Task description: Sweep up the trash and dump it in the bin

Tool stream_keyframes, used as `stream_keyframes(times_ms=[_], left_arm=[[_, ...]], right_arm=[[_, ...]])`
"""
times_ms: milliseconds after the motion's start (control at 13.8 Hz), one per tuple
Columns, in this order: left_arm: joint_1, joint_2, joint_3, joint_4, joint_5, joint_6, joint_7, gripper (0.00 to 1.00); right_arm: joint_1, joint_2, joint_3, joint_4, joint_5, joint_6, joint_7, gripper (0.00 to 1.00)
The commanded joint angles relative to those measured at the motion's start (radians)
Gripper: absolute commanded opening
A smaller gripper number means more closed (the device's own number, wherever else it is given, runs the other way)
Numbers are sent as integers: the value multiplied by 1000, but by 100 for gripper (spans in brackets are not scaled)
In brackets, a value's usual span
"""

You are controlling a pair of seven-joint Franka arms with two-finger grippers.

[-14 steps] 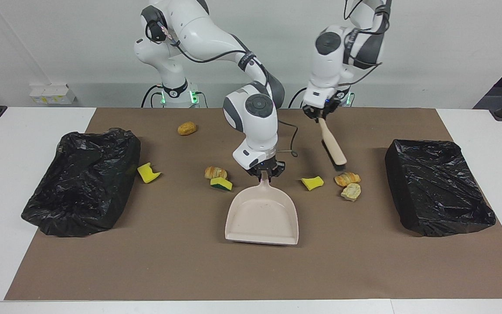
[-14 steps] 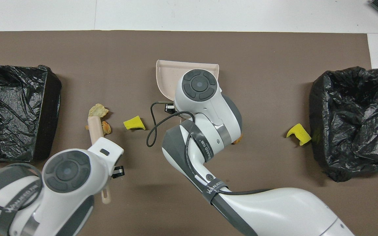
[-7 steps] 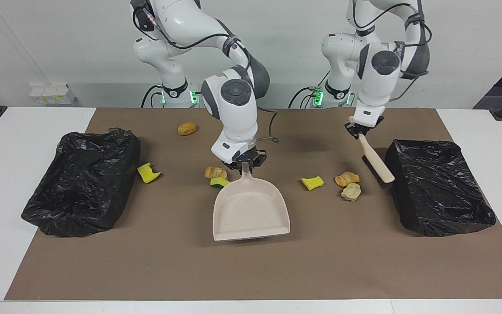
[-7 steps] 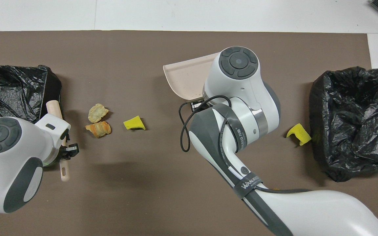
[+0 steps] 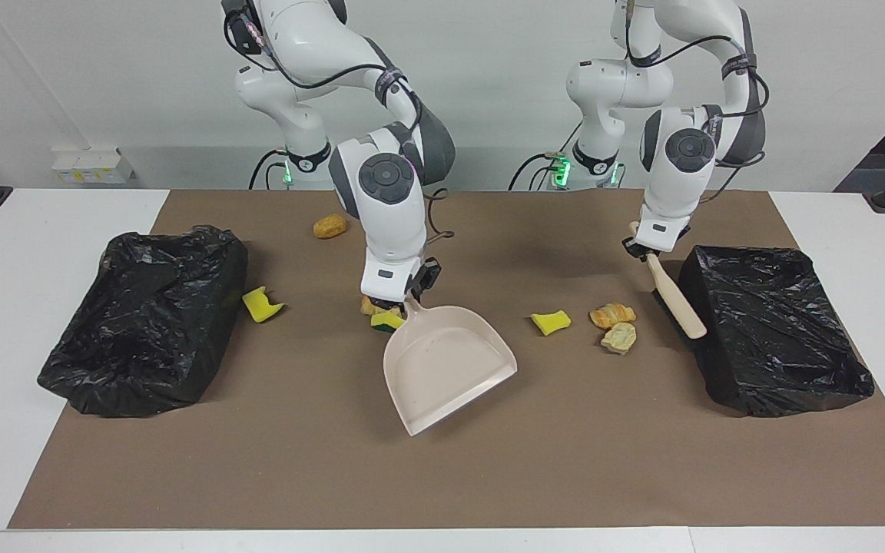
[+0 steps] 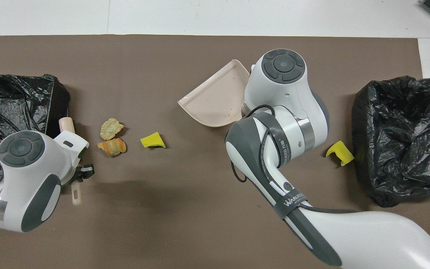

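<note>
As right claw [image 5: 409,294] tilts dustpan [image 5: 446,363], left claw [image 5: 644,251] angles brush [image 5: 677,299]

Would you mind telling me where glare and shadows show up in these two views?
Facing view: the black bin bags carry small glints, and the dustpan throws a soft shadow on the brown mat. Overhead view: a wide, soft arm shadow lies on the mat nearer the robots than the yellow sponge scrap; the bag shines in creases.
</note>
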Motion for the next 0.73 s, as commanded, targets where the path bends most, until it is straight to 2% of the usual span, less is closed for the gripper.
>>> stream_keyframes(times_ms=[0, 145, 363, 508, 653], left_arm=[[-47, 4, -5, -18, -20, 61, -10, 0], [-84, 7, -5, -18, -86, 93, 4, 0], [-164, 60, -5, -17, -108, 164, -13, 0], [-202, 64, -7, -17, -142, 187, -10, 0], [-231, 62, -7, -17, -151, 189, -10, 0]], right_arm=[[-6, -40, 9, -46, -20, -2, -206, 0], [-9, -40, 7, -52, -23, 0, -326, 0], [-13, -82, 7, -148, -63, 59, -536, 0], [-10, -76, 9, -177, -146, 85, -718, 0], [4, -65, 10, -203, -204, 108, -762, 0]])
